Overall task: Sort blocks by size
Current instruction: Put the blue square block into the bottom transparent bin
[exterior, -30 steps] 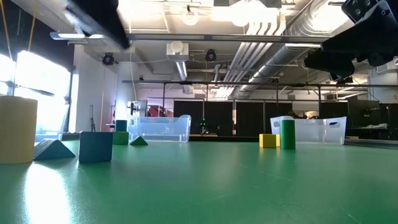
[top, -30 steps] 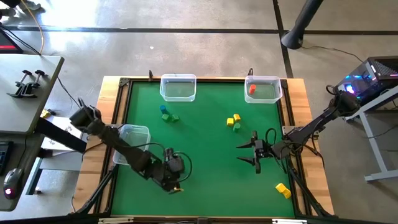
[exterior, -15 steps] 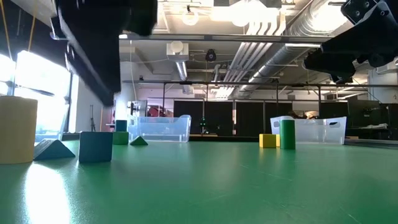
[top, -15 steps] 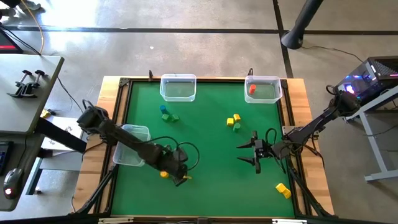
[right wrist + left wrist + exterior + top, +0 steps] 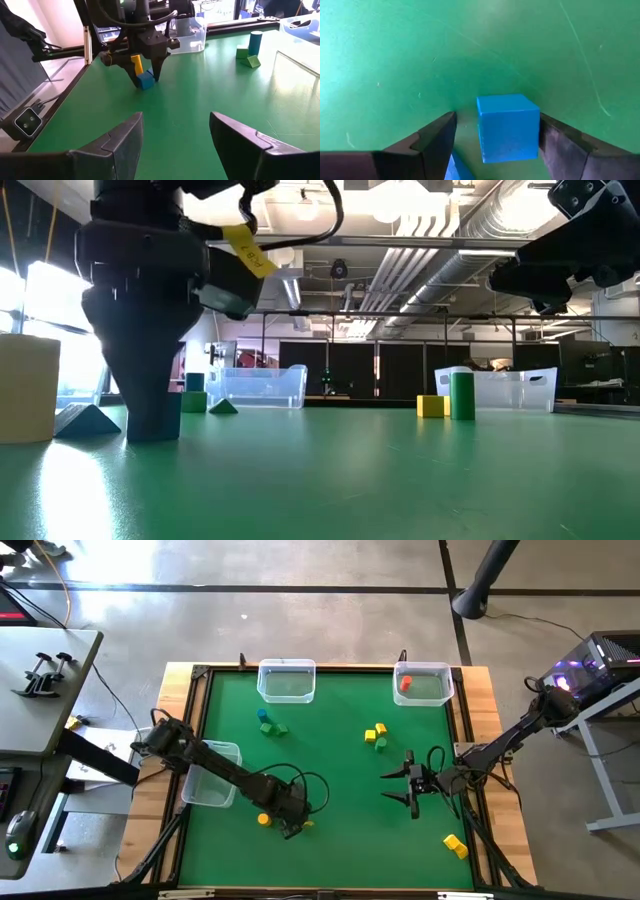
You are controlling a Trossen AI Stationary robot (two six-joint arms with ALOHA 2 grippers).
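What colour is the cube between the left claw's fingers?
Blue. The cube shows best in the left wrist view.

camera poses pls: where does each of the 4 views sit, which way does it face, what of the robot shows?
High: overhead, straight down; both arms, green table.
Low: at tabletop height, level across the table; left hand close.
Left wrist: on the left arm, looking down at the blue cube between its open fingers.
Right wrist: on the right arm, facing across the table; own fingers.
Shared: right wrist also shows the left hand over the blue cube.
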